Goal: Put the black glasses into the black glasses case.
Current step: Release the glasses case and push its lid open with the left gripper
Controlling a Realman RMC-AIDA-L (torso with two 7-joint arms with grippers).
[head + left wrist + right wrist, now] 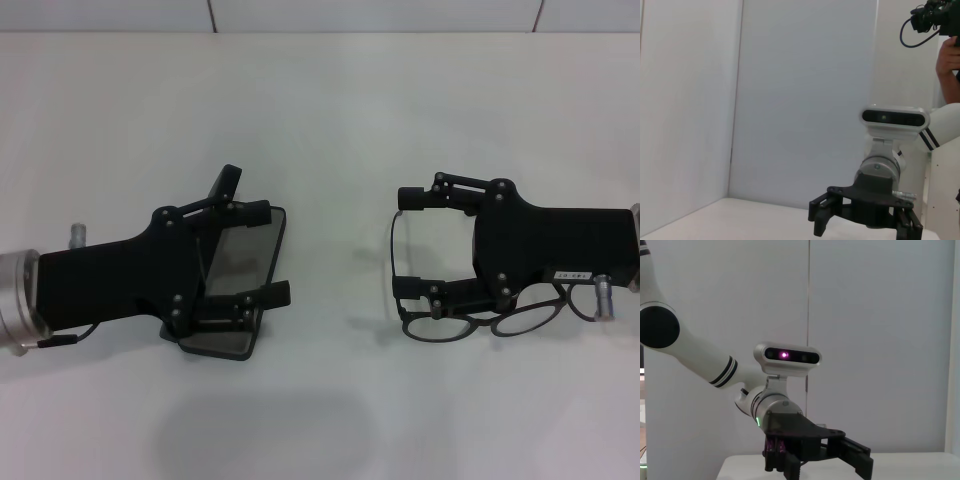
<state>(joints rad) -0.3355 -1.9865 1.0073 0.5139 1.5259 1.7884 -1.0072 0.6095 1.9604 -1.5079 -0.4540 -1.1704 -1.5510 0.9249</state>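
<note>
In the head view the black glasses case (240,262) lies flat on the white table, left of centre, partly covered by my left gripper (258,245). That gripper is open, with one finger over the case's far end and one over its near end. The black glasses (480,322) lie on the table at the right, lenses toward the front edge. My right gripper (408,243) is open directly over them, one finger above the frame; the hand hides part of the glasses. The left wrist view shows my right gripper (862,217) farther off; the right wrist view shows my left gripper (820,455).
The white table (320,120) runs back to a white tiled wall. In the left wrist view a person's hand with a camera (935,20) shows at the upper right, beyond the table.
</note>
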